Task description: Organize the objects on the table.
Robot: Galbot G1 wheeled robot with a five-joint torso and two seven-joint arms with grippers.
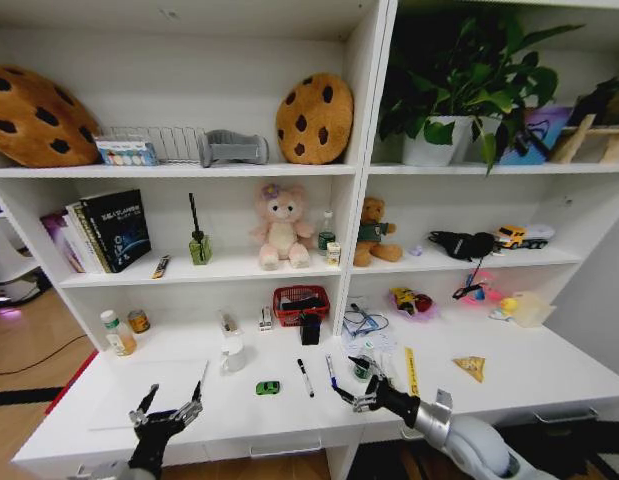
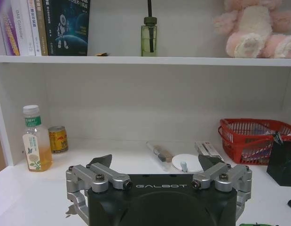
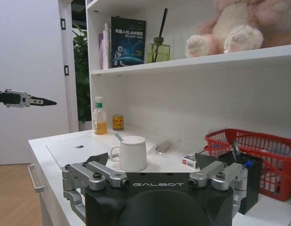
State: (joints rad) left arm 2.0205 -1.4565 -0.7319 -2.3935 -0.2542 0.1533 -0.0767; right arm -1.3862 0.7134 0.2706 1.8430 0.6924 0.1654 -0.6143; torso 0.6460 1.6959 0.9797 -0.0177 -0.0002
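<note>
Head view: red basket (image 1: 300, 303) on table (image 1: 549, 370) holds dark items.

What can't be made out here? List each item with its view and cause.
Red basket: contents too small in head view; black pen holder partly covers them in right wrist view.
Green toy car: cut off by the frame edge, left wrist view.
Can: label too small, left wrist view.
</note>
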